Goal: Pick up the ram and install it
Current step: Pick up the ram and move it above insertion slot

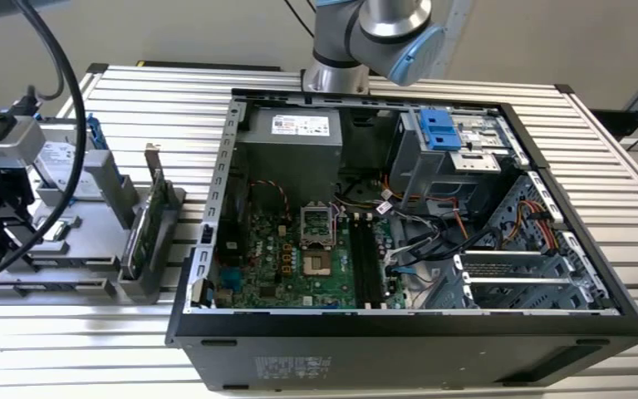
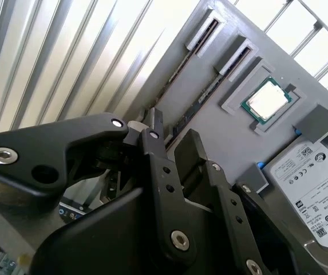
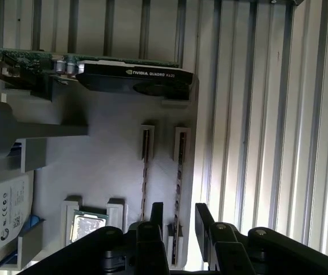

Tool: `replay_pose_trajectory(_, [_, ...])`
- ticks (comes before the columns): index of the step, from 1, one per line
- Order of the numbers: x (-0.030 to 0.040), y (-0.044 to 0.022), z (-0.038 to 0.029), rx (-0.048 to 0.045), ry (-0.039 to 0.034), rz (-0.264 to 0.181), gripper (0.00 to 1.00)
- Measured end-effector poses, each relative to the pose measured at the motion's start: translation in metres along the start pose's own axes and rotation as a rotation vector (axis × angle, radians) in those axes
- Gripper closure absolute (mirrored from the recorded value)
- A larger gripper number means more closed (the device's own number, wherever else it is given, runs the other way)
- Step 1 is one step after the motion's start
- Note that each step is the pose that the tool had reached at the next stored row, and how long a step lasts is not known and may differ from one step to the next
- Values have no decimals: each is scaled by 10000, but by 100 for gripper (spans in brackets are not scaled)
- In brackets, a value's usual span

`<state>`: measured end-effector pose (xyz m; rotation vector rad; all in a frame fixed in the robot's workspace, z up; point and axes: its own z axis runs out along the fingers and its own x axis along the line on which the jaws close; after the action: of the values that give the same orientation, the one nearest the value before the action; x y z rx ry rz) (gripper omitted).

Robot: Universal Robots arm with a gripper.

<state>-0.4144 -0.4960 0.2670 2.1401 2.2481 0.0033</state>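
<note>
Black hand spread open, fingers either side of ram, apparently not touching, in grey holder.

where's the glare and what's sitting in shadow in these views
Second wrist view: the table slats wash out white beyond the tray, the processor lid glints, the gripper is a dark mass in front. First wrist view: a bright band lies on the slats near the ram, the graphics card in shadow. Exterior view: even light, the computer case dim inside.
</note>
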Motion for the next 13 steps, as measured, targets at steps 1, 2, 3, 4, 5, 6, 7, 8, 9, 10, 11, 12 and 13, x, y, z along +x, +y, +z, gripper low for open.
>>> replay_pose_trajectory(1, [0,0,4,0,0,0,0])
replay_pose_trajectory(2, [0,0,7,0,0,0,0])
replay_pose_trajectory(3, [0,0,10,0,0,-1,0])
replay_pose_trajectory(4, [1,0,14,1,-1,-1,0])
replay_pose_trajectory(5, [1,0,18,0,0,-1,0])
replay_pose_trajectory(6, [1,0,22,-1,0,-1,0])
replay_pose_trajectory(7, [2,0,25,0,0,-1,0])
replay_pose_trajectory(8, [2,0,28,0,0,-1,0])
replay_pose_trajectory(9, [2,0,32,0,0,-1,0])
replay_pose_trajectory(10, [3,0,35,0,0,-1,0])
replay_pose_trajectory(11, [3,-1,38,0,-1,-1,0])
replay_pose_trajectory(12, [3,-1,42,0,0,-1,0])
replay_pose_trajectory(13, [3,-1,46,0,0,0,0])
